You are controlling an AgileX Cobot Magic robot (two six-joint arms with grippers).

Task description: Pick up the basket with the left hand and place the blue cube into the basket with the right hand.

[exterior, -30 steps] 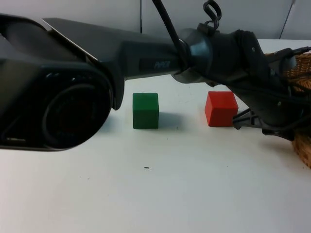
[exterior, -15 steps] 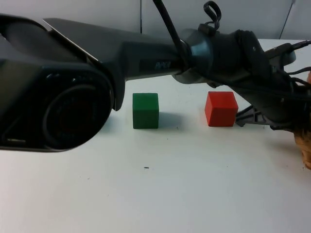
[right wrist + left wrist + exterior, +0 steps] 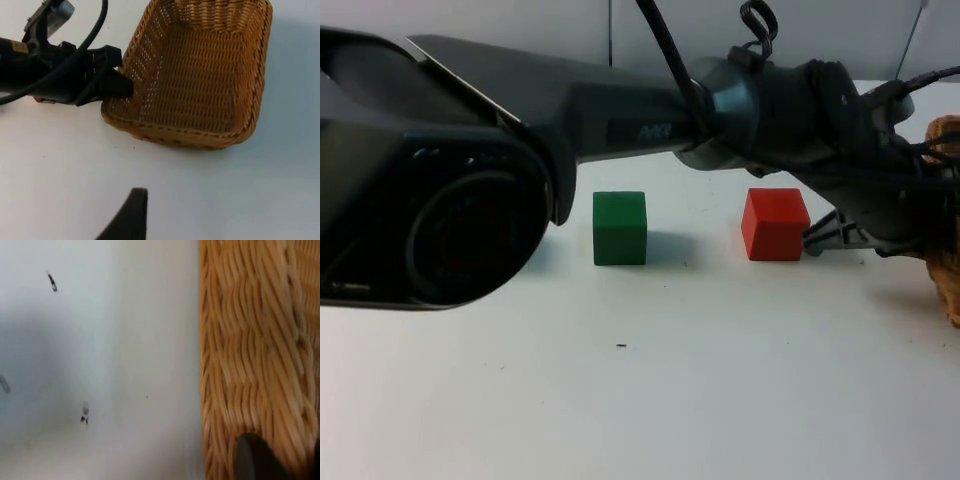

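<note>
One wicker basket (image 3: 200, 75), L gripper (image 3: 120, 82) at its rim, R gripper (image 3: 132, 215) waits above.

The top view's edge cuts off the basket (image 3: 948, 290), the left arm hiding more.

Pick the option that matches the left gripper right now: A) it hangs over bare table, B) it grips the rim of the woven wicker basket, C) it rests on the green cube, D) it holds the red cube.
B: the right wrist view shows the left gripper clamped on the rim of the woven wicker basket.
</note>
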